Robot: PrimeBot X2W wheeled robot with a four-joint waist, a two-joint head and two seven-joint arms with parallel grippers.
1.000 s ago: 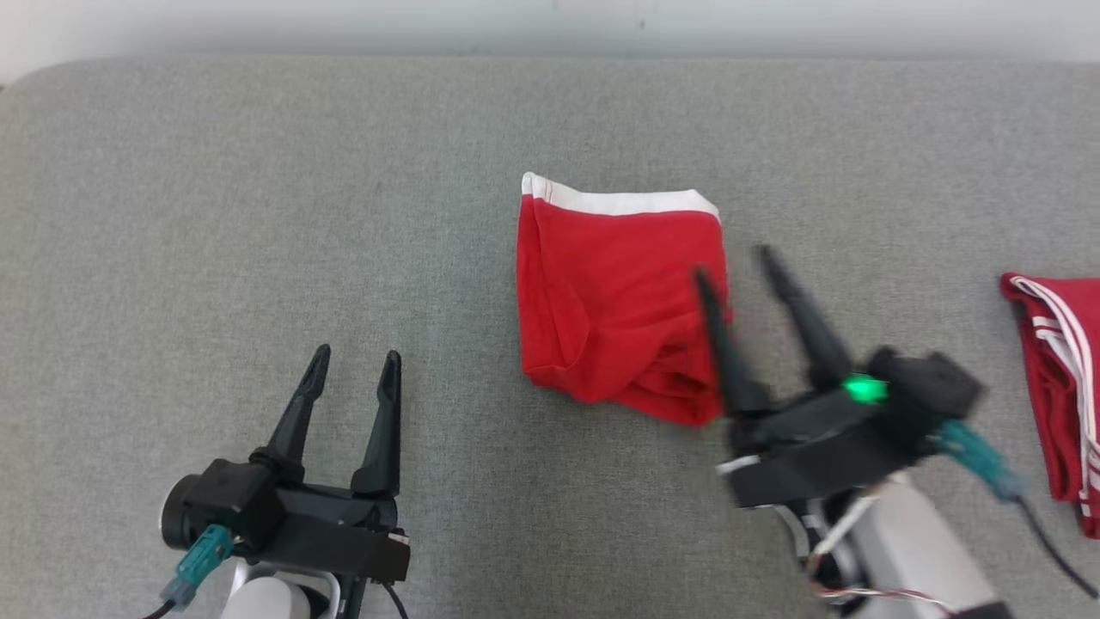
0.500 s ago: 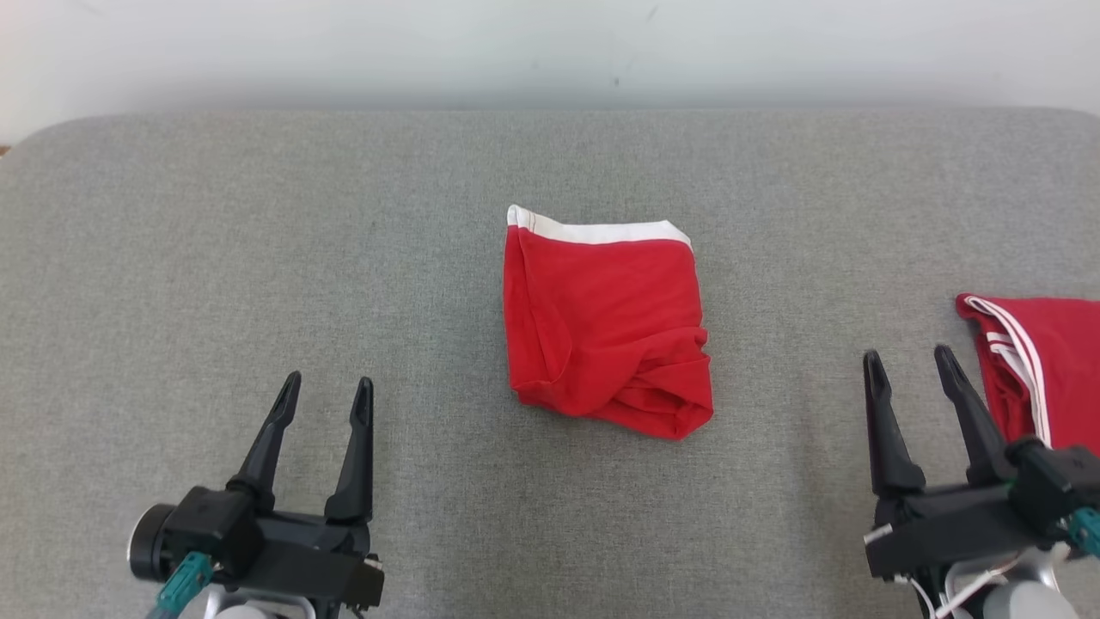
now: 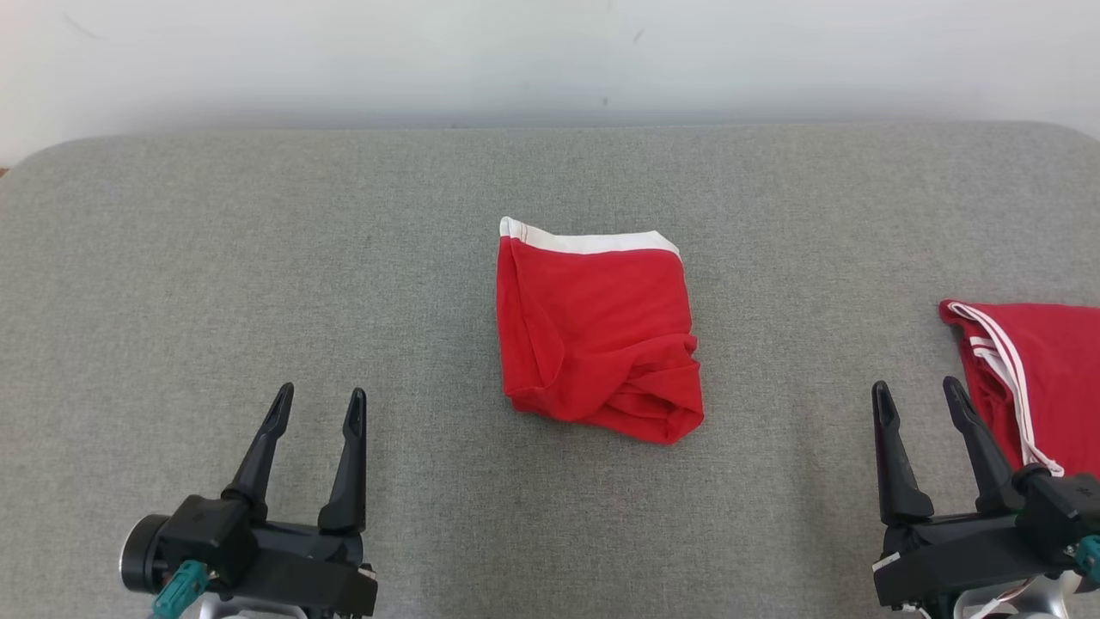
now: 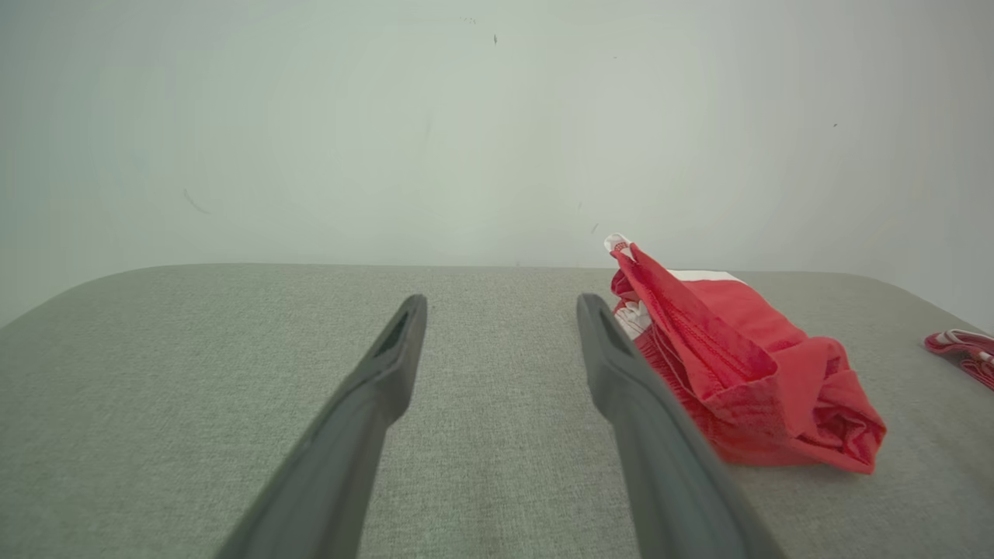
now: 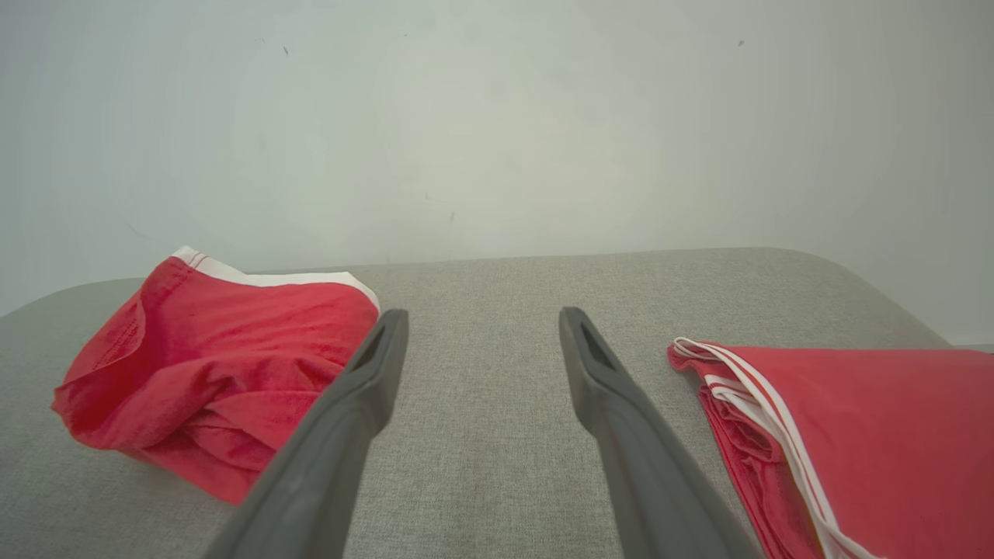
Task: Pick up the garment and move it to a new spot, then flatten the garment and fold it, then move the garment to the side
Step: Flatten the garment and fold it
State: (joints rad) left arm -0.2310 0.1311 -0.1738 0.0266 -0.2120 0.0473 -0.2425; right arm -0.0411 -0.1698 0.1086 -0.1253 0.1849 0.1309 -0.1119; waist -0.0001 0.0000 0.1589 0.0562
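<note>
A red garment [image 3: 597, 331] with a white waistband lies folded into a rough square at the middle of the grey padded surface; its near right corner is bunched. It also shows in the left wrist view as the garment [image 4: 745, 365] on the right, and in the right wrist view as the garment [image 5: 217, 365] on the left. My left gripper [image 3: 318, 404] hovers open at the lower left, well clear of it. My right gripper [image 3: 918, 393] stands open at the lower right, apart from the garment, nothing between its fingers.
A second red cloth [image 3: 1035, 370] with white stripes lies at the right edge, just right of my right gripper, seen close in the right wrist view as the cloth [image 5: 862, 435]. The grey surface [image 3: 215, 258] ends at a pale wall [image 3: 550, 60] behind.
My right gripper has drawn back from the garment's right side to the lower right, leaving the garment lying free. The head camera has tilted, so the whole picture has shifted down.
</note>
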